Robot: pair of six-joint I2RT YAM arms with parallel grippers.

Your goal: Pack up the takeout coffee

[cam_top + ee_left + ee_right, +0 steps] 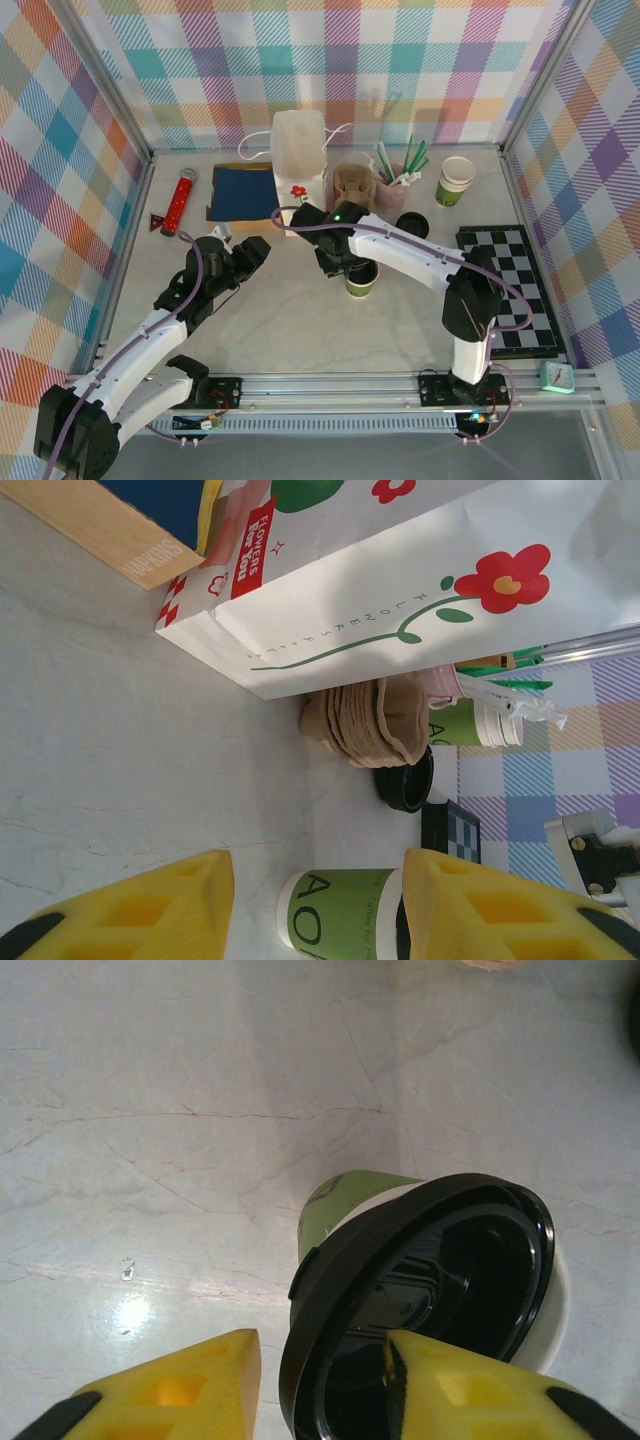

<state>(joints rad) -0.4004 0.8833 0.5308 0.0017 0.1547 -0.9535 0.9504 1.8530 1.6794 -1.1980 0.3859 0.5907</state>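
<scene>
While the takeout coffee stands upright on the table, directly under the right gripper, its black lid sits tilted rather than flat on the cream rim. The lid's near edge lies between the yellow fingers. One finger is outside the rim with a sliver of gap, and the other seems to be over the lid's hollow, though the angle makes that uncertain. So the jaws stand apart, not yet clamped.

This arm is plainly the nearer. The left gripper, also parted and empty, hangs to one side, with the cup low ahead of it. Toward the back of the table stand the paper bag and the stacked pulp carriers, near but apart. Nothing blocks a straight push down on the lid.
</scene>
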